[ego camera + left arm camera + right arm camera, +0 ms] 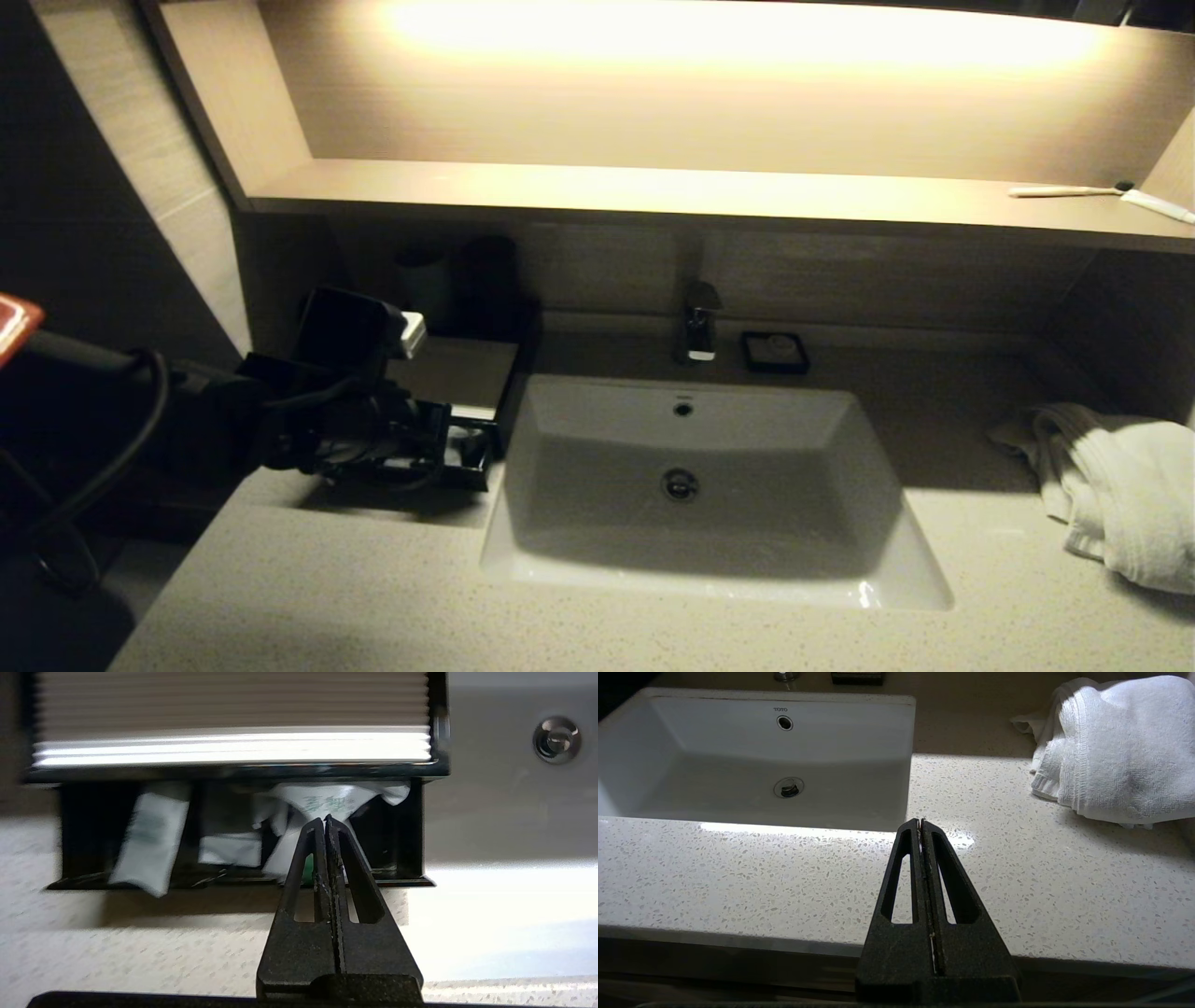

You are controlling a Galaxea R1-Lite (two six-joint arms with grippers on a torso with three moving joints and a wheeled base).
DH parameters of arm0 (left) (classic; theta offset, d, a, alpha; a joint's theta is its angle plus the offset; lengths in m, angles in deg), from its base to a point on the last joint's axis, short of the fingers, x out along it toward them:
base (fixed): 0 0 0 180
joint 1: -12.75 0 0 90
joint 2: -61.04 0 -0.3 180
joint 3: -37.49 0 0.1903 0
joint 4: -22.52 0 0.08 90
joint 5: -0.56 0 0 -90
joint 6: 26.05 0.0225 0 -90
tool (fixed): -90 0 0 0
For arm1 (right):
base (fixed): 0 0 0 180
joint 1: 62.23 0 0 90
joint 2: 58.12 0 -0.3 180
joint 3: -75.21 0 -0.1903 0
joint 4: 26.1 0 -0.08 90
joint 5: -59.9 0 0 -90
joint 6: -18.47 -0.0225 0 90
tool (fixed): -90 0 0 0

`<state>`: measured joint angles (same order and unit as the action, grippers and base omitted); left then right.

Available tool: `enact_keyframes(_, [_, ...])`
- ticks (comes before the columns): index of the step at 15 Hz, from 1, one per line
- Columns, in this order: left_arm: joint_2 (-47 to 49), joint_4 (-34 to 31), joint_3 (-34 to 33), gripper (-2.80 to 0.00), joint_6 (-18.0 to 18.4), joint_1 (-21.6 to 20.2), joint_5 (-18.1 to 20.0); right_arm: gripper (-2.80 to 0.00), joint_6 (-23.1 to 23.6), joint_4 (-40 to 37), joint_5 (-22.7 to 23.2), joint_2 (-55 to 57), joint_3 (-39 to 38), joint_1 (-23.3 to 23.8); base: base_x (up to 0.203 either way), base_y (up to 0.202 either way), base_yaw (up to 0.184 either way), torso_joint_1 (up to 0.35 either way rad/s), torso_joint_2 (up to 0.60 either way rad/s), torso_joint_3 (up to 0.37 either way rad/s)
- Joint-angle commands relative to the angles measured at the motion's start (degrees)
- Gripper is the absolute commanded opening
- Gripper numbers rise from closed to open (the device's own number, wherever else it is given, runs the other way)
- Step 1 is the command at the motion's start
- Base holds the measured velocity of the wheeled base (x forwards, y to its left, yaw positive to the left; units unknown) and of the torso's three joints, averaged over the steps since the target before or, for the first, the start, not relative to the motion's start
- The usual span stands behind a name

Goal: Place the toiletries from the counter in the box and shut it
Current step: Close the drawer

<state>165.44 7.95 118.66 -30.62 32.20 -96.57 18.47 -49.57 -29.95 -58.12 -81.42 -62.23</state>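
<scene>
The work area was a speckled bathroom counter [392, 597] around a white sink [695, 485], with a towel [1120, 495] at the robot's right. The black box [243, 826] lay just left of the sink, its drawer pulled out under the ribbed top so the interior stayed reachable. White sachets [149, 840] were already inside. The left gripper [325, 820] stood at the box opening, fingers pressed together and empty, apparently placed to push contents down or close the drawer. The right gripper [920, 822], likewise pressed together, hung idle over the counter's front edge.

One box [233, 772], one sink [695, 485], one towel [1120, 495].
</scene>
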Motion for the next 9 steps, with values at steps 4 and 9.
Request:
enact_keyframes(4, [3.23, 0.17, 0.55, -2.80, 0.00, 0.42, -0.16, -2.80, 0.00, 0.01, 0.03, 0.00, 0.00, 0.00, 0.000, 0.000, 0.000, 0.000, 0.00, 0.000])
enact_keyframes(9, [4.89, 0.18, 0.46, -2.80, 0.18, 0.42, -0.34, -2.80, 0.00, 0.01, 0.03, 0.00, 0.00, 0.00, 0.000, 0.000, 0.000, 0.000, 0.00, 0.000])
